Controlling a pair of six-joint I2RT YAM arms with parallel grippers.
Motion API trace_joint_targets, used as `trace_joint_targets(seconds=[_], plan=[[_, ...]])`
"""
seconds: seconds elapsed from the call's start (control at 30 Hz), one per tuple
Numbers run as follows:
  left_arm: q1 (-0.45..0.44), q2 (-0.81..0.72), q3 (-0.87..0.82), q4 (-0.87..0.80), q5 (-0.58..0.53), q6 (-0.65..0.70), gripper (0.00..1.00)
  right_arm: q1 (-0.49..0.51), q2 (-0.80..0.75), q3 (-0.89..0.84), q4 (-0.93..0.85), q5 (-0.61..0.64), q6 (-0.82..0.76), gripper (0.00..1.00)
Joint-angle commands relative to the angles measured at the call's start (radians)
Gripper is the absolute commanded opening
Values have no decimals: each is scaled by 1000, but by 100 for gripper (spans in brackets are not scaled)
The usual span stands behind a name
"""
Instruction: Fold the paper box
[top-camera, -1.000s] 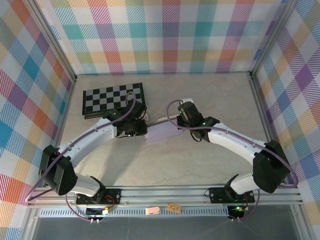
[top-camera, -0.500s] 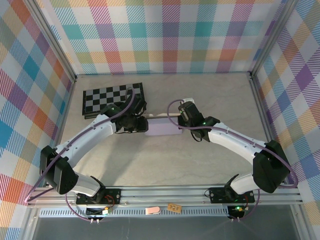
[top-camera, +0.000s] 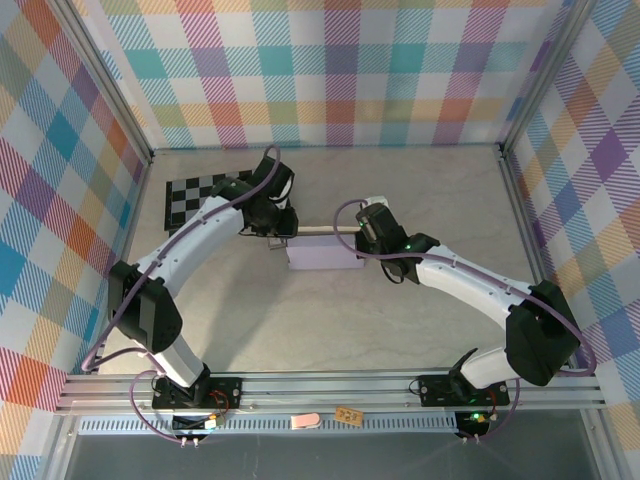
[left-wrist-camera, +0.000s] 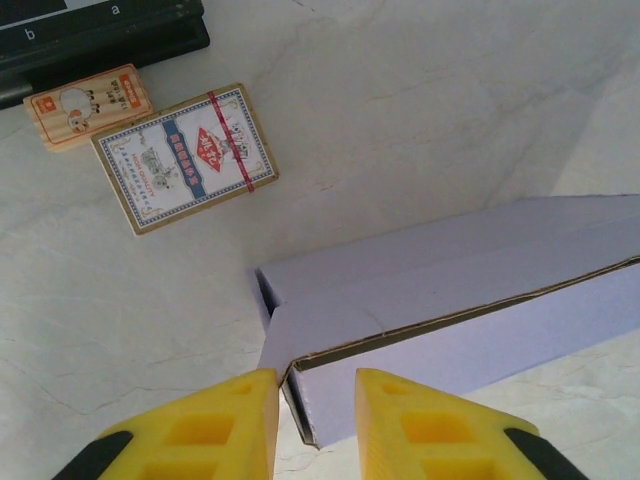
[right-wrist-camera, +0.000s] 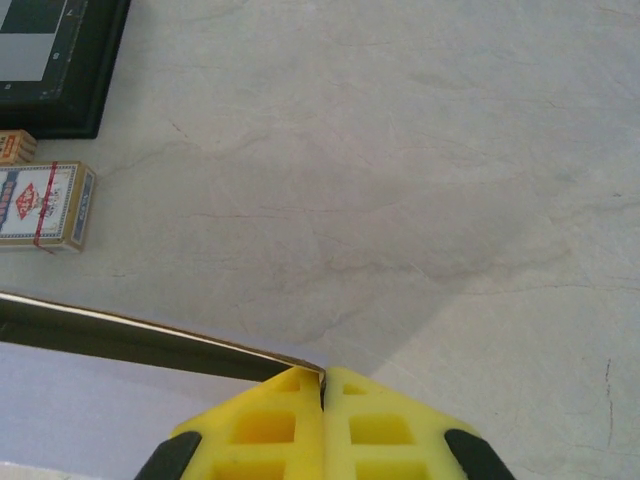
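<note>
The paper box (top-camera: 325, 253) is partly formed, ends seemingly unfinished; right gripper (right-wrist-camera: 323, 385) pinched shut on 1 wall edge, left gripper (left-wrist-camera: 315, 400) straddling a corner, jaws apart.

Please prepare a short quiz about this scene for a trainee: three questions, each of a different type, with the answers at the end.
1. True or false: the right gripper is shut on an edge of the box.
2. What lies beside the card pack? A) a small block; B) a pen; C) a cup.
3. Which part of the box stands between the parted fingers of the left gripper?

Key: 1 true; 2 A; 3 a corner.
</note>
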Motion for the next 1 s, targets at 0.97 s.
trace_joint_targets(seconds=[0.97], plan=[[22,40,14,-21,-27,135,7,-3,43,-11,-138,-14,10,0]])
